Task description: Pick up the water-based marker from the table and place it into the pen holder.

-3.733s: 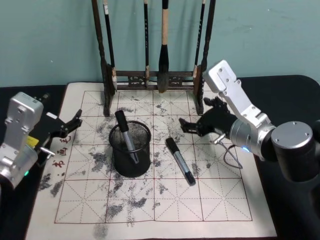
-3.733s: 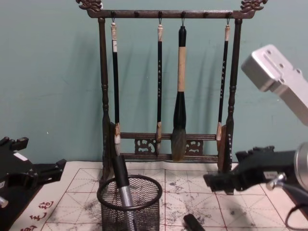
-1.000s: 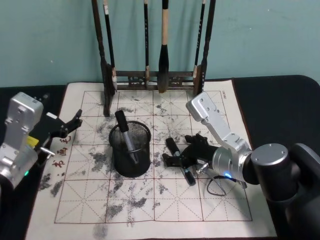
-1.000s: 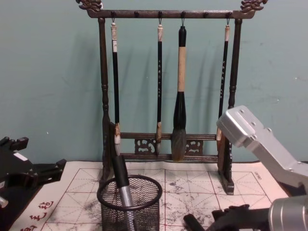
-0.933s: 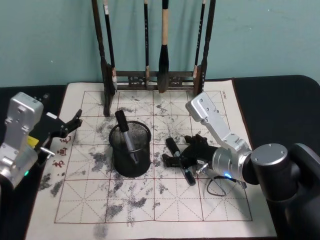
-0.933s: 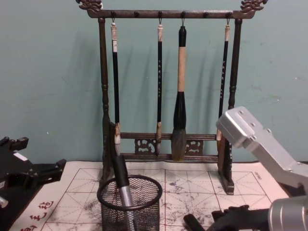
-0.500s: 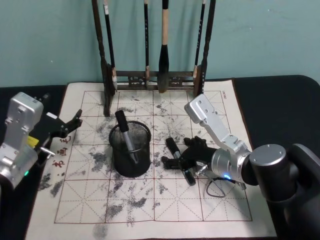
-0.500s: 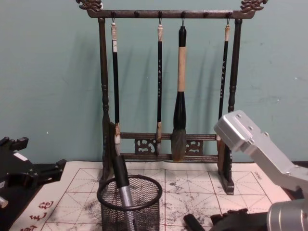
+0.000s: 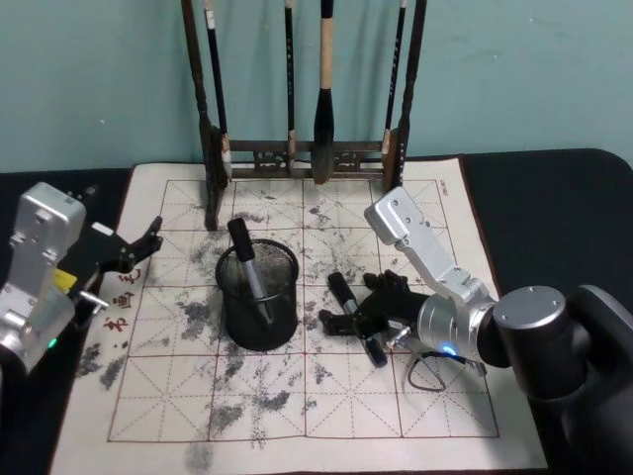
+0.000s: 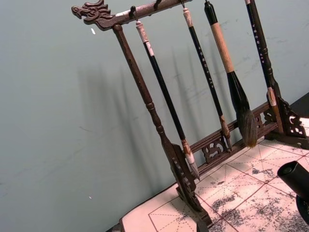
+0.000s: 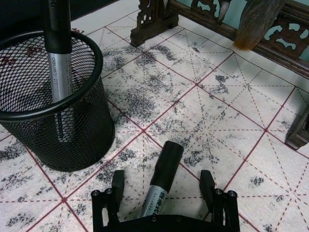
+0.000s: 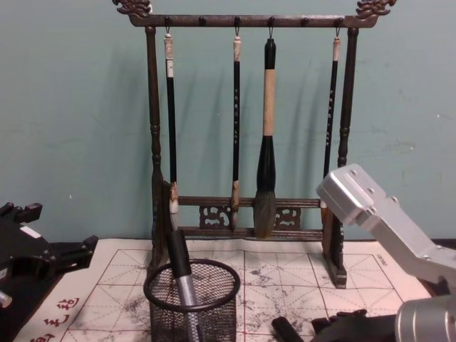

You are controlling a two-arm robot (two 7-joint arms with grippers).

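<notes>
Idling at the left edge of the mat [image 9: 297, 416], the left gripper [image 9: 144, 247] sits open and empty, out of the way. Right of the pen holder [image 9: 252, 322], mid-mat, the water-based marker [image 11: 166, 162] lies flat, straddled by the right gripper [image 11: 162, 181], its jaws spread and apparently lined up for a pinch.

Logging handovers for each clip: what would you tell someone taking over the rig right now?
Right gripper: open, low over the white felt mat, one finger on each side of the black-capped grey marker lying there; not gripping yet.
Left gripper: parked at the mat's left edge.
Black wire-mesh pen holder: upright, left of that marker, with a second marker standing inside.
Done: approach.
Left: close, lift, drop into the holder.
</notes>
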